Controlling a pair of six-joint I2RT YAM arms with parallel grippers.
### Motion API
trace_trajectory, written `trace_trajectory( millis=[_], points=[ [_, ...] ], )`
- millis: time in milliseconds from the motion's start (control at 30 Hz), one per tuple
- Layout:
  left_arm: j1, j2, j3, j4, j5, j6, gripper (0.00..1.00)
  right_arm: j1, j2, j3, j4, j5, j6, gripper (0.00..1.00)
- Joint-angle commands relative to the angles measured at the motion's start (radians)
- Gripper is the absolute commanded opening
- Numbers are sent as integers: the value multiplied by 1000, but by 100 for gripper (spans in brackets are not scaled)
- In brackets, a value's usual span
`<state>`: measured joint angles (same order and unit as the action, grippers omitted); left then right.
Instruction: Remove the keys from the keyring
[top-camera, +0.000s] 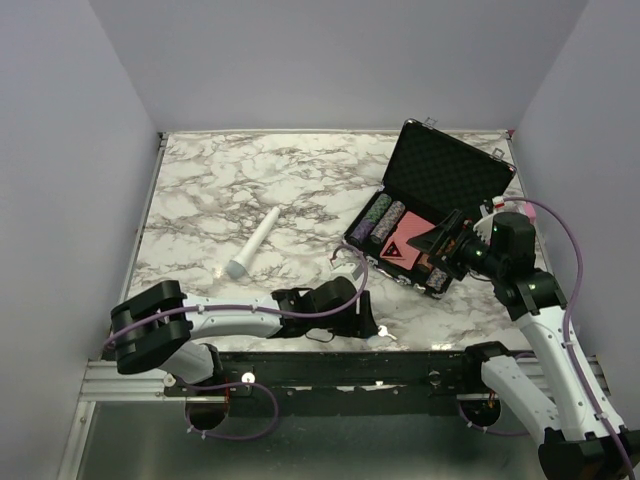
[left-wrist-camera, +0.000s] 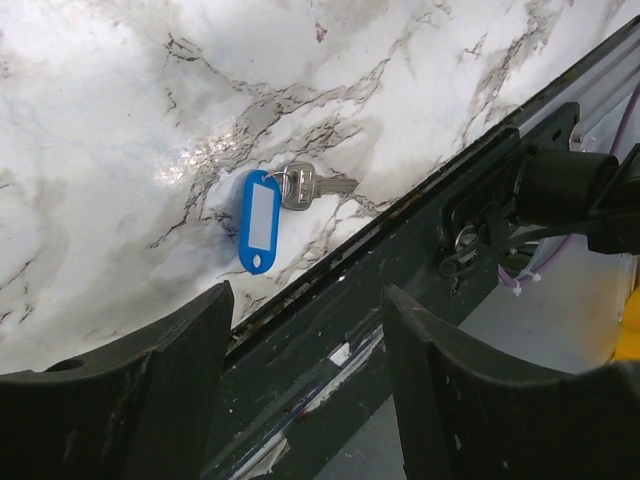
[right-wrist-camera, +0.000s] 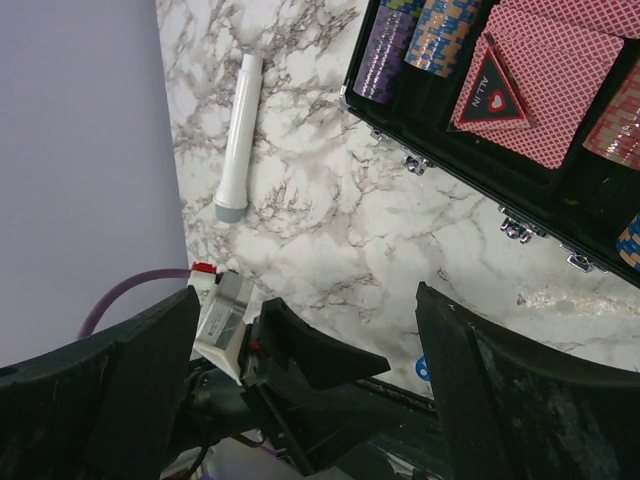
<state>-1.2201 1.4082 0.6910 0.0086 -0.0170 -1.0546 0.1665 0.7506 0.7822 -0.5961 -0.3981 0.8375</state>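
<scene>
Because the key (left-wrist-camera: 318, 185) and its keyring (left-wrist-camera: 283, 181) lie at the near edge of the surface (left-wrist-camera: 100, 150), a clumsy pinch could nudge them off. The left claw (left-wrist-camera: 307, 305) hangs just short of them, spread and empty, the blue tag (left-wrist-camera: 258, 220) beyond its tips. Right claw (right-wrist-camera: 305, 300) — wide apart, holding nothing — hovers by the chip case (right-wrist-camera: 430, 165).

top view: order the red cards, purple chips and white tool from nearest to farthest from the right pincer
1. red cards, in the case, just left of the right pincer
2. purple chips, case's left end
3. white tool, on the table, far left
</scene>
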Motion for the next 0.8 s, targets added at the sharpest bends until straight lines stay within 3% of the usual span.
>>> trace_trajectory(
  millis=[0, 767],
  points=[
    [-13, 49, 12, 44, -31, -19, 67, 4, -8, 2, 22, -8, 12, 96],
    [-15, 213, 36, 134, 17, -42, 58, 2, -16, 0, 18, -7, 11, 96]
  ],
)
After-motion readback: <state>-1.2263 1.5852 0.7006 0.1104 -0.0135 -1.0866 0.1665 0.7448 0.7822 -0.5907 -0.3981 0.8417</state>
